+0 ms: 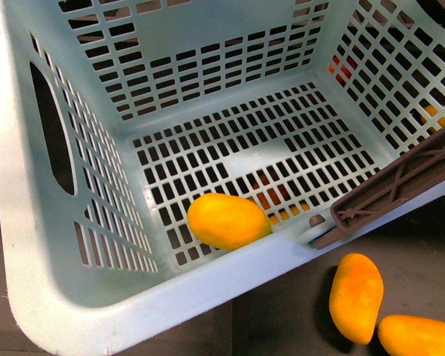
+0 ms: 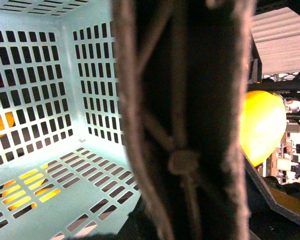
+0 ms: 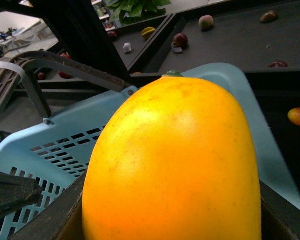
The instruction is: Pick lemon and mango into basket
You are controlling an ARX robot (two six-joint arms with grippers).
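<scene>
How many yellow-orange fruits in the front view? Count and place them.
3 fruits: one inside the basket against its near wall, two outside beside it; orange behind slots may be more.

Stray fruit lying on the dark table in the background

In the right wrist view, a pale peach-coloured fruit (image 3: 206, 22) and a brown lump (image 3: 269, 16) are sitting far back on the dark table (image 3: 230, 47). A dark red fruit (image 3: 180, 39) is resting near a small white piece (image 3: 127, 47), another dark red fruit (image 3: 278, 64) is lying nearer the front edge, and a leafy green plant (image 3: 135, 7) is standing behind.
</scene>
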